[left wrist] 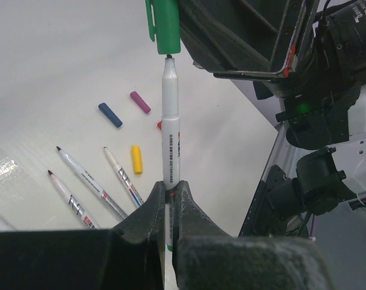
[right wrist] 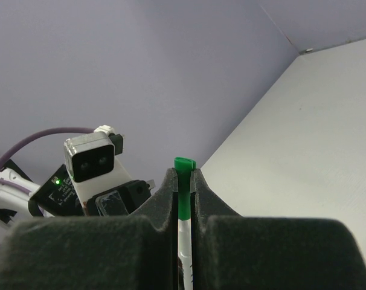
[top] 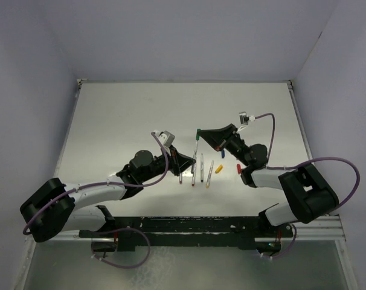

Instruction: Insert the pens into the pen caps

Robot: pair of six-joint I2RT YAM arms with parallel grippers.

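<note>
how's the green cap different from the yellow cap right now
The green cap is clamped in the right gripper; the yellow cap lies loose on the table. The green cap hangs in the air, end-on over the nib of the pen held by the left gripper; the yellow cap lies flat near the loose pens. Shared: both are short plastic caps, neither seated on a pen.

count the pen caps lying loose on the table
4: blue plastic cap, magenta cap beside it, yellow-orange cap nearer the pens, red cap half hidden behind the held white pen.
</note>
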